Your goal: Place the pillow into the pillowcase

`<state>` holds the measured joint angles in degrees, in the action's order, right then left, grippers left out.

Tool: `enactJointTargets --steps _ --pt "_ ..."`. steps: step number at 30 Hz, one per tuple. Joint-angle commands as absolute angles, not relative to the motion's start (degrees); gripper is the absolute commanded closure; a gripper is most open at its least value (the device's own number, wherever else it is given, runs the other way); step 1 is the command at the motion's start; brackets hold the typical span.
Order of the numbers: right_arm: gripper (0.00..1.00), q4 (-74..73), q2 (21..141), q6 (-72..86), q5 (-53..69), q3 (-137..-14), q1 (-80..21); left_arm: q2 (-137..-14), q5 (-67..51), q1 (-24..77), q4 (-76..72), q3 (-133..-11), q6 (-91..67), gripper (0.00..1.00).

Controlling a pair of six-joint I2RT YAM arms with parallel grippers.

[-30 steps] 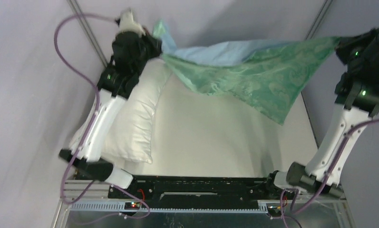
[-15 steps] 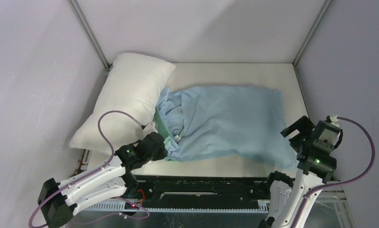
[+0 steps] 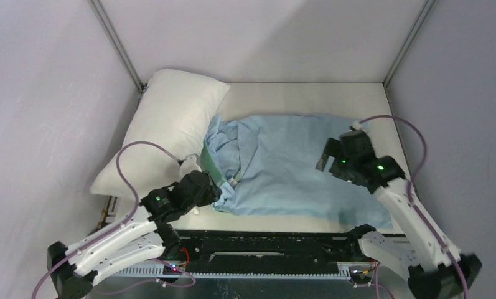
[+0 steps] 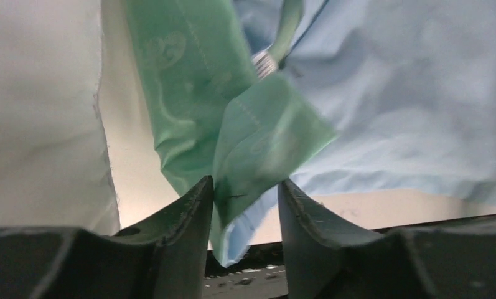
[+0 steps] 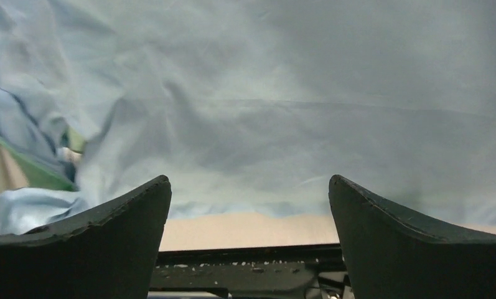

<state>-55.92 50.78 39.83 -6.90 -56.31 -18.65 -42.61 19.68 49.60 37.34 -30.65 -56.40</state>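
On the white counter point(image 3: 307, 99): pillowcase point(image 3: 295, 162) spread crumpled, blue up, green folded at left; pillow point(image 3: 164, 131) beside. Left gripper point(image 4: 245, 196) loosely parted around green corner; right gripper point(image 5: 250, 212) spread wide, released.

The pillow point(image 3: 164, 134) crowds the left wall; bare table point(image 3: 307, 96) lies beyond the pillowcase point(image 3: 289, 165).

Matt cloth pillowcase point(image 3: 295, 162), patterned green lining
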Motion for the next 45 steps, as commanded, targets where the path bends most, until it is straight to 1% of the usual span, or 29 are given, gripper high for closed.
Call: enactJointTargets --steps 1,3,5,9,12,15,17,20,24,27,31,35,38,42,45 --pt "0.0 -45.7 59.1 46.0 -15.4 -53.3 -28.1 -36.2 24.9 50.0 45.6 -40.5 -53.9 0.47" --pt "0.0 -42.5 64.0 46.0 -16.4 -53.3 -31.2 -34.2 26.6 50.1 49.9 -44.3 -52.2 0.37" --pt "0.01 -40.1 68.4 46.2 -15.4 -53.3 -31.6 -33.6 26.0 50.1 50.1 -47.9 -48.9 0.3" --pt "0.01 -36.2 74.3 46.1 -14.8 -53.3 -29.7 -43.8 22.8 50.5 47.7 -53.7 -43.8 0.21" --pt "0.0 -35.6 77.1 45.6 -15.3 -52.9 -26.5 -51.3 21.2 50.6 42.5 -53.8 -42.2 0.19" --pt "0.0 -32.4 78.8 45.1 -12.5 -51.2 -22.3 -59.0 20.1 50.7 38.3 -53.0 -41.6 0.19" --pt "0.0 -30.7 80.2 45.1 -10.9 -50.7 -20.0 -63.8 19.7 50.6 35.7 -52.1 -41.9 0.21" --pt "0.01 -28.9 82.5 45.0 -9.2 -50.7 -17.9 -69.8 20.7 50.6 32.3 -49.8 -43.4 0.29" --pt "0.03 -26.6 85.3 45.0 -6.1 -50.7 -14.8 -77.3 21.8 50.7 27.1 -46.7 -46.3 0.43" --pt "0.05 -25.6 86.7 44.7 -4.3 -50.7 -12.3 -83.9 21.9 50.6 25.0 -46.7 -48.1 0.54" --pt "0.06 -24.9 87.6 43.3 -2.5 -50.7 -8.3 -91.0 19.3 50.8 20.7 -47.5 -48.9 0.64" --pt "0.07 -24.6 87.8 41.7 -0.7 -50.7 -4.1 -97.0 17.4 52.0 18.7 -51.0 -48.7 0.67" --pt "0.07 -24.3 86.9 40.6 2.0 -50.7 -0.6 -102.0 16.0 53.5 18.4 -56.1 -48.7 0.7" --pt "0.06 -24.1 85.0 39.6 4.6 -50.7 5.5 -109.2 14.0 56.2 19.3 -66.4 -48.9 0.71" --pt "0.06 -24.7 83.4 38.7 5.0 -51.1 7.7 -115.1 12.4 57.9 21.0 -75.6 -48.7 0.72"
